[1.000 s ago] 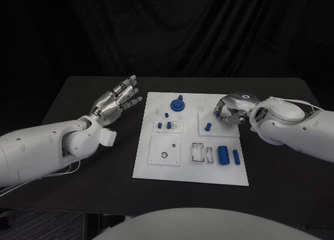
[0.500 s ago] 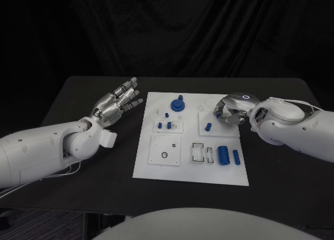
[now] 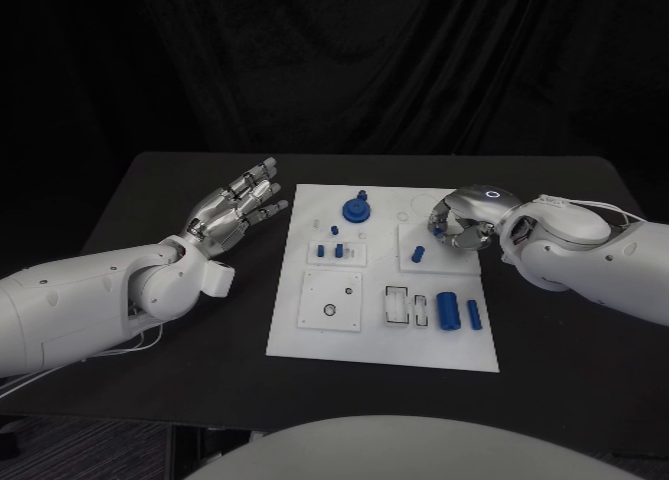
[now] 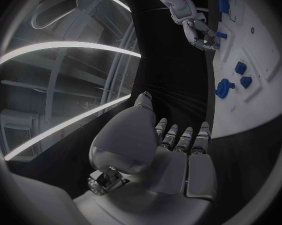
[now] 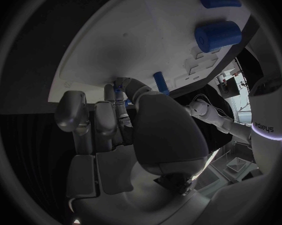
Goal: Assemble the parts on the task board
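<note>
The white task board [image 3: 385,335] lies mid-table. On it stand a blue gear with a knob [image 3: 357,209], small pegs [image 3: 334,249] and a single peg [image 3: 418,254]; a thick cylinder [image 3: 447,309] and a thin bar [image 3: 474,314] lie nearer me. My right hand [image 3: 464,222] hovers over the board's far right part, fingers curled in. In the right wrist view a small blue part [image 5: 119,92] shows pinched between its fingertips, near the single peg [image 5: 160,82]. My left hand [image 3: 236,207] is spread, palm sideways, above the table left of the board.
Black table [image 3: 161,190] surrounds the board, with bare room on the left and in front. The board has empty slots [image 3: 403,305] and a round recess [image 3: 331,309] near its front. In the left wrist view the right hand [image 4: 200,32] reaches over the board edge.
</note>
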